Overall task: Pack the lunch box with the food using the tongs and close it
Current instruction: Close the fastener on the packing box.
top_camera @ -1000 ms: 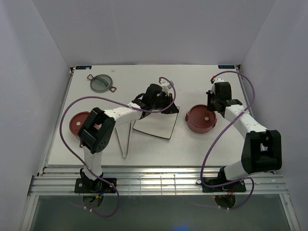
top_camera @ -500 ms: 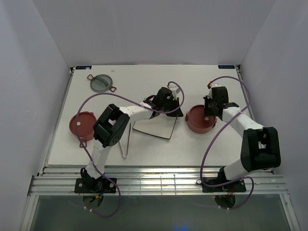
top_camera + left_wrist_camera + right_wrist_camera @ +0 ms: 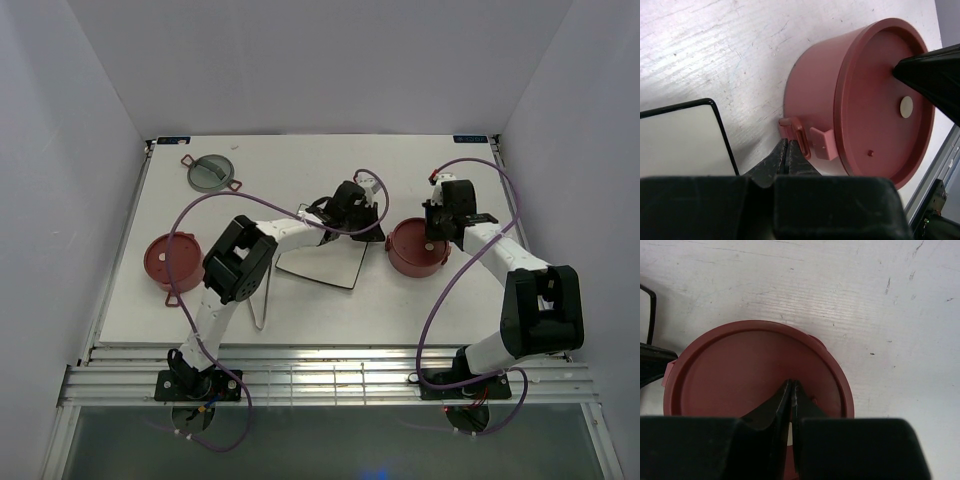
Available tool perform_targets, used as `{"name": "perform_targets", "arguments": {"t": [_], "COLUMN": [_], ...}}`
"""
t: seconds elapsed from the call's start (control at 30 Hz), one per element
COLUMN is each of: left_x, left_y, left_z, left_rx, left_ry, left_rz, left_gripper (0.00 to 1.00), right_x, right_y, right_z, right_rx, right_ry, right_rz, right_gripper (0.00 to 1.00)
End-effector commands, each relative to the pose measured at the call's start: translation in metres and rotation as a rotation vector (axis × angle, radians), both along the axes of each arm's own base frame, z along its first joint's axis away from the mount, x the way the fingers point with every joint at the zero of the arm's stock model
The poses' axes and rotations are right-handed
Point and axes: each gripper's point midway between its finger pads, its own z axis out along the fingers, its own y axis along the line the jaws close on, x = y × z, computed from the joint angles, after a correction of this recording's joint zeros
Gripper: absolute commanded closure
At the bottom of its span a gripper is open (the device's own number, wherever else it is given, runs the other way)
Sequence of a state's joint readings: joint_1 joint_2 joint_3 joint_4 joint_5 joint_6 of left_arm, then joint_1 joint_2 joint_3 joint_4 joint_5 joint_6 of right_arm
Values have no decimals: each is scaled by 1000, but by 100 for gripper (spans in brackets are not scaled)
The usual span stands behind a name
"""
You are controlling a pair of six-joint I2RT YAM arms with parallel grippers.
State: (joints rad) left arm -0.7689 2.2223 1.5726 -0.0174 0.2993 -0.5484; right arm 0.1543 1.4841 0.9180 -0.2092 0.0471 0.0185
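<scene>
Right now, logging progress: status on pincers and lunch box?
Left pincer shut at handle of right bowl. Right pincer shut over its red lid. Grey-green lid off, far left.

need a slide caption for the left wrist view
Shut left gripper at the side handle of the lidded red bowl, beside the square plate.

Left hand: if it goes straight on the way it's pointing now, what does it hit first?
The left hand, shut, points at the small side handle of the lidded red bowl. It would likely meet that handle first. The tips look very close to it, though the depth is hard to judge.
</scene>
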Motion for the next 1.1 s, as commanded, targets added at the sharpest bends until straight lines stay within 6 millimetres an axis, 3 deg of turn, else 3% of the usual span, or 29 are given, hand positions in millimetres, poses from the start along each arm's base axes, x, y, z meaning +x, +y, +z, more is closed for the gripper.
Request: {"name": "perform_targets", "arguments": {"t": [0.0, 0.2, 0.27, 0.4, 0.53, 0.6, 0.7, 0.83, 0.87, 0.9, 0.93, 1.0, 1.03, 1.07], "left_x": [-2, -11, -12, -14, -7, 5, 17, 28, 31, 38, 39, 47, 55, 55], "left_y": [-13, -20, -25, -20, 2, 16, 39, 74, 83, 98, 111, 142, 176, 200], "left_z": [10, 10, 24, 33, 33, 37, 60, 93, 112, 121, 127, 164, 170, 196], "left_rx": [-19, -46, -95, -109, -4, 55, 132, 206, 206, 237, 271, 276, 333, 311], "left_ry": [-10, 15, -5, -29, -38, -73, -135, -218, -250, -284, -296, -346, -345, -361], "left_rz": [-13, -44, -51, -42, 53, 130, 233, 360, 395, 457, 479, 550, 620, 670], "left_gripper": [100, 100, 100, 100, 100, 100, 100, 99, 97, 93, 78, 66, 49, 41], "right_x": [1, 3, 3, 3, 5, 9, 14, 21, 22, 22, 23, 23, 22, 21], "right_y": [-3, -1, -2, 0, 1, 3, 10, 22, 25, 28, 31, 35, 39, 42], "right_z": [9, 9, 8, 6, 9, 15, 28, 46, 50, 53, 58, 67, 74, 79], "right_rx": [1, 9, 10, 16, 26, 35, 76, 143, 155, 170, 187, 212, 242, 259], "right_ry": [-35, -35, -35, -28, -34, -46, -73, -104, -109, -110, -119, -132, -146, -155], "right_rz": [5, 11, 10, 17, 16, 10, 21, 44, 50, 52, 63, 68, 75, 78], "right_gripper": [92, 92, 92, 92, 92, 91, 91, 88, 86, 85, 83, 76, 73, 69]}}
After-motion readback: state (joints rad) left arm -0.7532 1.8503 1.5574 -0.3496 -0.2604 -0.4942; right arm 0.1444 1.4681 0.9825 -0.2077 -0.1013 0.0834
